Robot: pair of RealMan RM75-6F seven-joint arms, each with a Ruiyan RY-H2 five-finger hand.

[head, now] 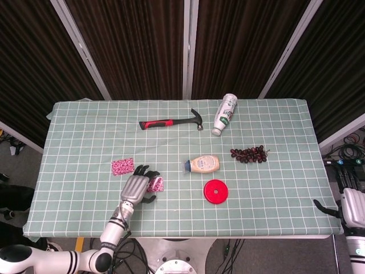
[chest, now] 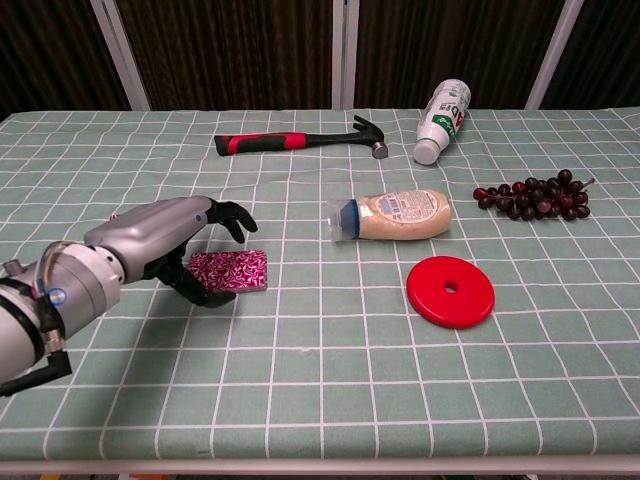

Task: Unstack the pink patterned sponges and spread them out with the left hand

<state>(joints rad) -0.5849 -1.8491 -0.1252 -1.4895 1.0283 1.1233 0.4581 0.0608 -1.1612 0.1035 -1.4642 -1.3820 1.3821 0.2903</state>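
Two pink patterned sponges lie apart on a table (head: 74,131) covered with a pale green cloth gridded in white. Dark ribbed curtains hang behind it, split by slanted light-grey posts; cables trail on the floor at both ends.

Left hand (head: 136,188) sits at the near-left of the table, fingers spread and curved over the near sponge (chest: 232,270). Its dark fingertips (chest: 236,213) arch above the sponge's far edge, with the thumb just by its near-left corner. Cannot tell if it touches; no grip shows. The far sponge (head: 122,166) lies free, just left of and beyond the hand.

Right hand (head: 349,209) hangs off the table's near-right corner; its back and outstretched thumb show, fingers not readable.

Hammer (head: 172,121), red-and-black handle, lies along the far side. White bottle (head: 224,114) lies on its side to the right of the hammer head. Grapes (head: 249,154), dark, near the right. Squeeze bottle (head: 203,164), cream with a blue cap, lies mid-table. Red disc (head: 215,190) with a centre hole sits just in front of it.
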